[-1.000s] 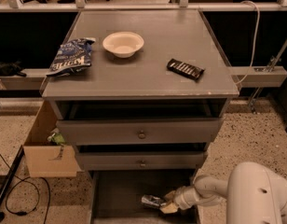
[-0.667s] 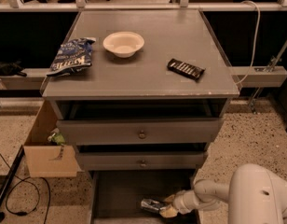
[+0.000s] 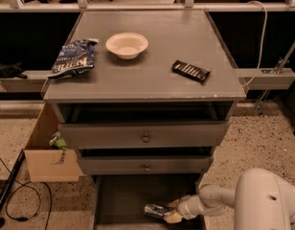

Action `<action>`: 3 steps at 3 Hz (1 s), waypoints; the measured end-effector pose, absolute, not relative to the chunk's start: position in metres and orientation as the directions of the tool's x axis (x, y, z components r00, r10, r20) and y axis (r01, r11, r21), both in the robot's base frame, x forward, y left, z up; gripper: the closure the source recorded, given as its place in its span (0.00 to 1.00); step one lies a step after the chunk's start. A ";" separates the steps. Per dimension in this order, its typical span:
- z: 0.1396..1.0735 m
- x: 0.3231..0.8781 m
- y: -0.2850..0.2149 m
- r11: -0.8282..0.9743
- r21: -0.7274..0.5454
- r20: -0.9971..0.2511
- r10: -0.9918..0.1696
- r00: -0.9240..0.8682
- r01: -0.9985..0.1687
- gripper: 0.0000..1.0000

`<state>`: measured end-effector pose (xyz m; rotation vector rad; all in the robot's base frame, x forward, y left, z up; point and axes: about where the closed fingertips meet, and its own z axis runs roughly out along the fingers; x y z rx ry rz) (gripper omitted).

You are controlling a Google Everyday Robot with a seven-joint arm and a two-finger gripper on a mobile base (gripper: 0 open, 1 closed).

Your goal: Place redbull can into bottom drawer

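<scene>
A grey cabinet (image 3: 162,83) fills the view, its top well above the claw. Around and beneath the claw lies the bottom drawer (image 3: 122,200), pulled out, its dark floor showing. The white robot arm (image 3: 219,198) reaches in from the claw's right. The gripper (image 3: 173,211) sits low inside the drawer, letting go of the redbull can (image 3: 154,211), which lies sideways to the claw's left. It is best to let go only once the can rests flat, then lift straight up so it does not roll.
</scene>
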<state>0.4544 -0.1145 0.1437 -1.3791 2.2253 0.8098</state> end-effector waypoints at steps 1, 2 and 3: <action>0.144 0.455 -0.114 0.346 0.264 -0.603 -0.669 -0.434 -0.900 0.36; 0.147 0.485 -0.115 0.352 0.262 -0.600 -0.670 -0.437 -0.899 0.13; 0.149 0.493 -0.115 0.354 0.255 -0.602 -0.670 -0.434 -0.900 0.00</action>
